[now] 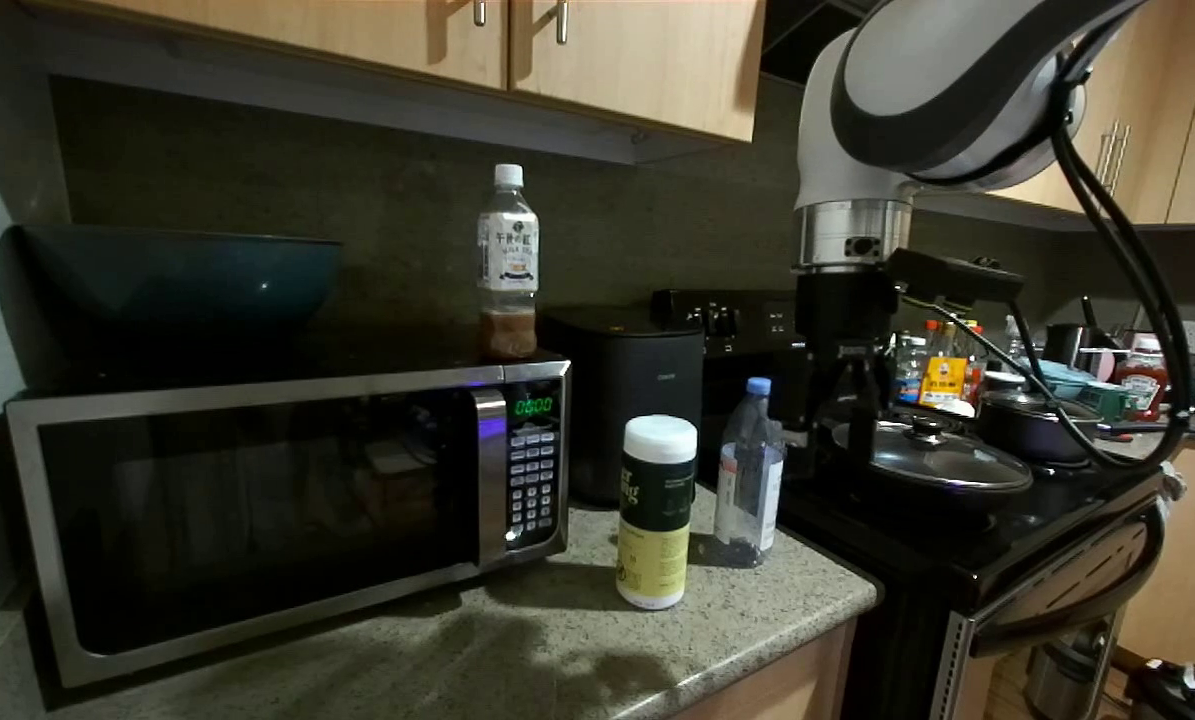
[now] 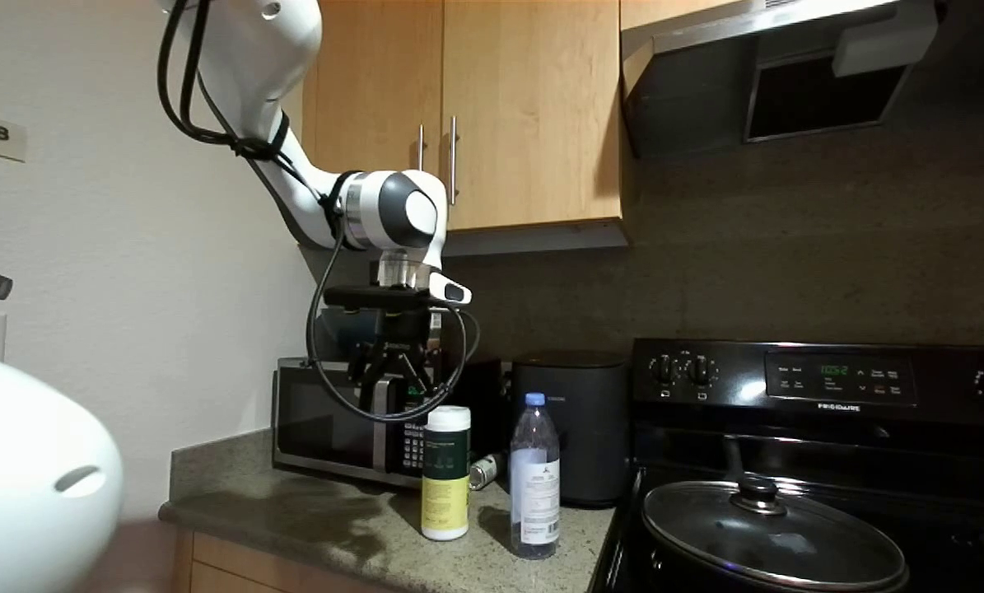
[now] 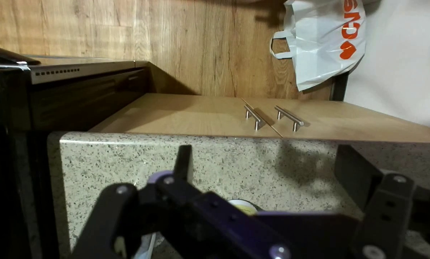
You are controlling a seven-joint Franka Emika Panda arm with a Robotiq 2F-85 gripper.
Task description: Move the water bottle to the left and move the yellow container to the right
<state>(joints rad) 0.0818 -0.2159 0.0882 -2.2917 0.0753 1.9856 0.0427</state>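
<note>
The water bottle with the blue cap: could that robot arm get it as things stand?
Probably yes: the jaws are open and empty, and the water bottle is upright on the counter. The yellow container stands beside it and might need dodging, but both exterior views show a gap between them.

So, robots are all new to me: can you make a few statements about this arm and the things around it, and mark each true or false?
The water bottle and the yellow container both rest on the counter. True.
The water bottle is lying on its side. False: it stands upright.
The end effector is open and holds nothing. True.
The yellow container is uncovered. False: it has a white lid on.
A covered pan sits on the stove. True.
The yellow container stands nearer the stove than the water bottle does. False: the water bottle is the nearer one.
</note>
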